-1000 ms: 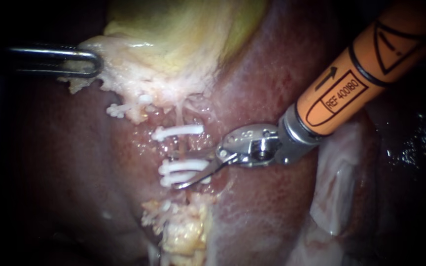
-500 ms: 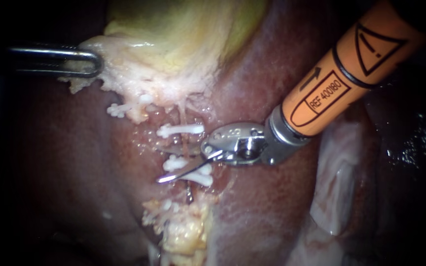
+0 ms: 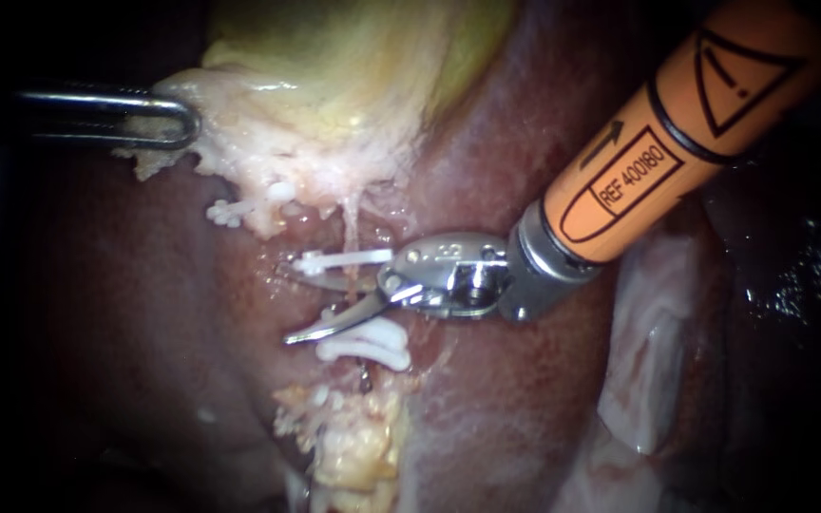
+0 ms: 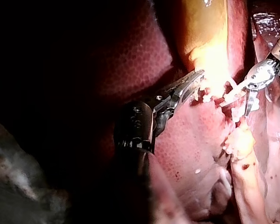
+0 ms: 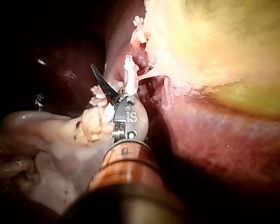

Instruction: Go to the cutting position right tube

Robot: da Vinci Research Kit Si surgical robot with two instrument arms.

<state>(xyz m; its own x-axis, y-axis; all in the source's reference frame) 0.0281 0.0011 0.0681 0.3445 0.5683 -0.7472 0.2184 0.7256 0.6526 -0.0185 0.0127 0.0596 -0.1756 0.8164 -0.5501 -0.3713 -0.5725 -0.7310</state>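
Note:
My right instrument [image 3: 304,306] comes in from the upper right on an orange shaft, with its two blades open. They straddle the thin right tube [image 3: 352,228] that runs down from the gallbladder [image 3: 334,76]. The blades sit between one white clip [image 3: 339,258] above and a pair of white clips [image 3: 372,342] below. In the right wrist view, one dark blade of my right instrument [image 5: 113,79] stands beside the clip [image 5: 128,70]. My left instrument [image 3: 178,122] is shut on the pale edge of the gallbladder, which also shows in the left wrist view [image 4: 192,83].
Dark red liver [image 3: 144,332] lies all around. Another clipped stub [image 3: 228,211] sits left of the tube. A lump of yellow fat [image 3: 353,446] lies below the clips. Pale membrane [image 3: 648,361] hangs at the right.
My right instrument's open blades have moved up from the lower pair of clips into the gap under the upper clip and further left across the tube. The left instrument has stayed still.

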